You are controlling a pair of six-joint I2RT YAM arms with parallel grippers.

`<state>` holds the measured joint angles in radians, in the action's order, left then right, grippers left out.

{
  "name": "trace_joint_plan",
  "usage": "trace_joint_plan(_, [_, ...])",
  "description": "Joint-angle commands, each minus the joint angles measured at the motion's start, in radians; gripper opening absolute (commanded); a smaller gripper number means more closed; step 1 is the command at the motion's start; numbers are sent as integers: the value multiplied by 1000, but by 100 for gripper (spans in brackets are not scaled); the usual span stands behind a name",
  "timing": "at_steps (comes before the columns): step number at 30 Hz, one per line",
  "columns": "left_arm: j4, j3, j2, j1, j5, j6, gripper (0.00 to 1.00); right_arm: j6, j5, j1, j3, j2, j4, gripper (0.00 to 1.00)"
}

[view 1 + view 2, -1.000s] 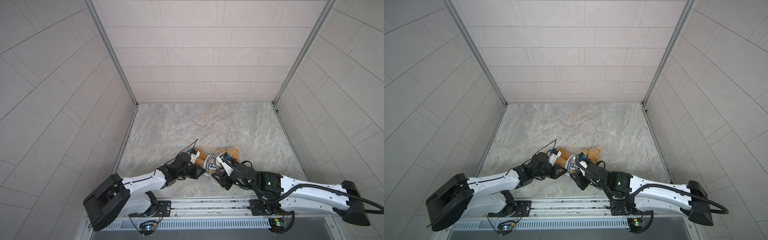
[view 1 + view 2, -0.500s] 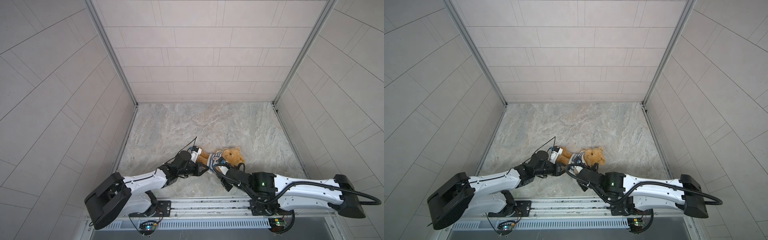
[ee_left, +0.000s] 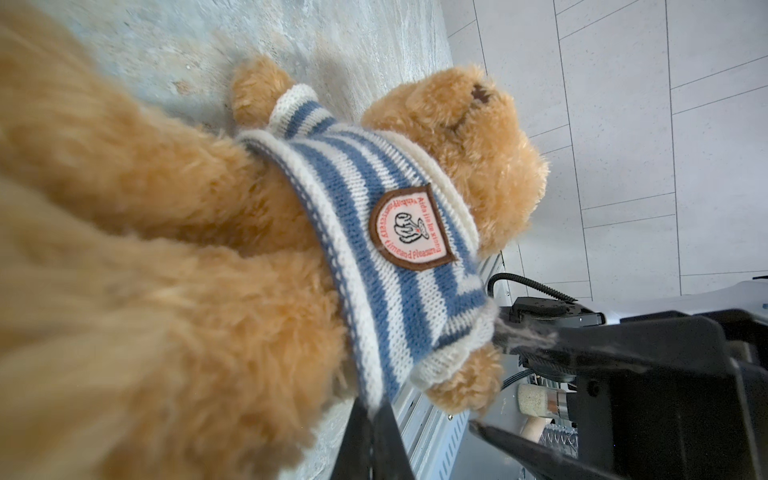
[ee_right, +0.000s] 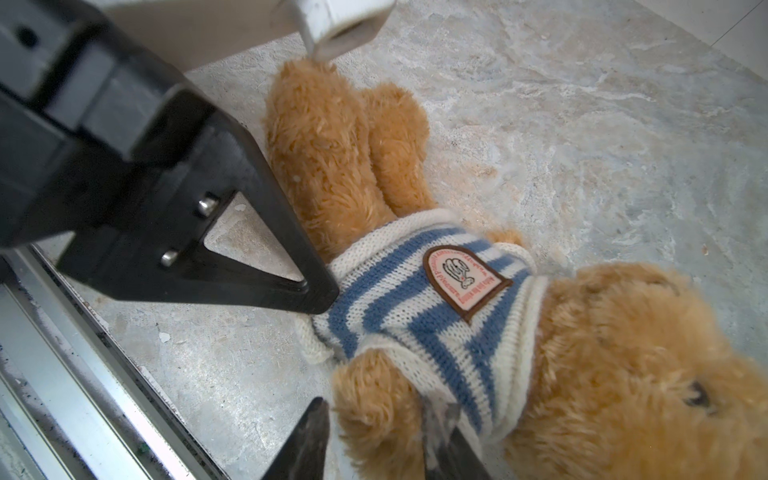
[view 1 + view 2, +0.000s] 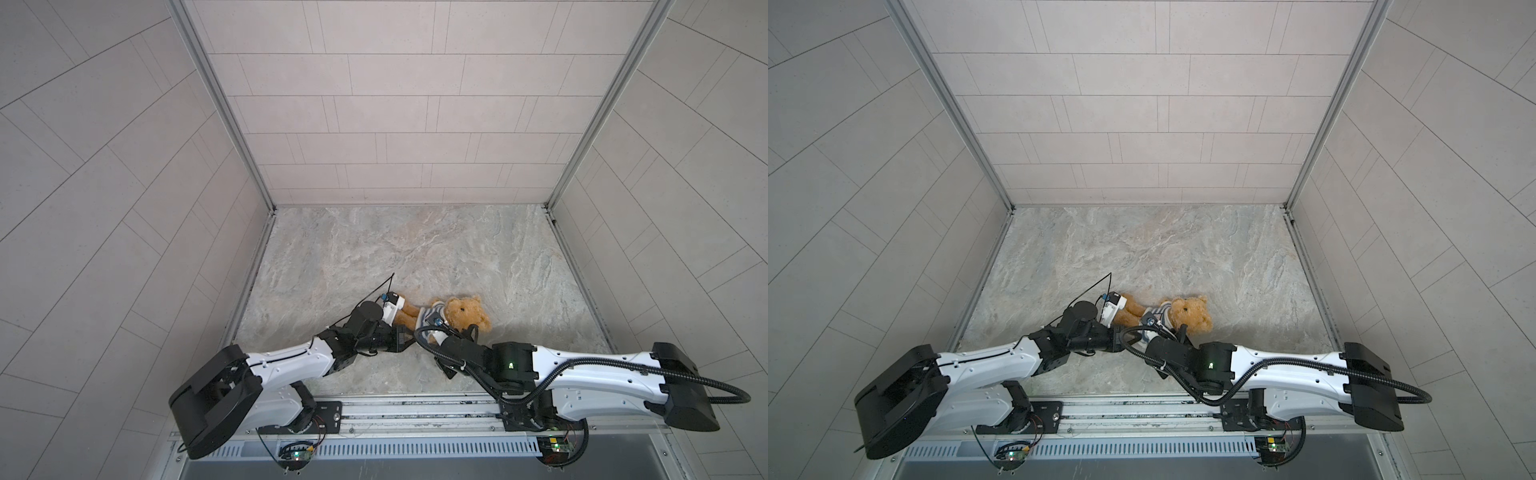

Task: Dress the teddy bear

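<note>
While left jaws pinch shirt (image 4: 395, 291) | right jaws apparently flank teddy bear (image 4: 602, 374) arm

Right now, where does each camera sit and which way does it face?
Top views: high above the robot's base, looking down at the table; both arms and the teddy bear show in both.
Left wrist: on the left arm, looking along the bear's legs towards its head; the left end effector is shut on the striped sweater hem.
Right wrist: on the right arm, looking towards the legs; the right end effector straddles the bear's arm.
Shared: each wrist view shows the other arm's end effector and the badge.
</note>
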<state>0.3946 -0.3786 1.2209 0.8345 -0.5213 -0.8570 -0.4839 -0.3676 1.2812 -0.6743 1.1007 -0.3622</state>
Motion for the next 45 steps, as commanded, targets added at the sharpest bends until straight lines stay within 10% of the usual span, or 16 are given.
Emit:
trace_joint_plan(1, [24, -27, -6, 6, -13, -8, 0, -1, -21, -8, 3, 6, 5, 35])
trace_joint_plan(8, [-57, -38, -37, -20, 4, 21, 0, -5, -40, -10, -2, -65, -37, 0])
trace_joint_plan(26, [-397, -91, -105, -123, 67, 237, 0, -62, -85, -18, -33, -432, -47, 0])
trace_joint_plan(45, [-365, -177, 47, -24, 125, 224, 0, -288, -78, -193, 169, -348, 160, 0])
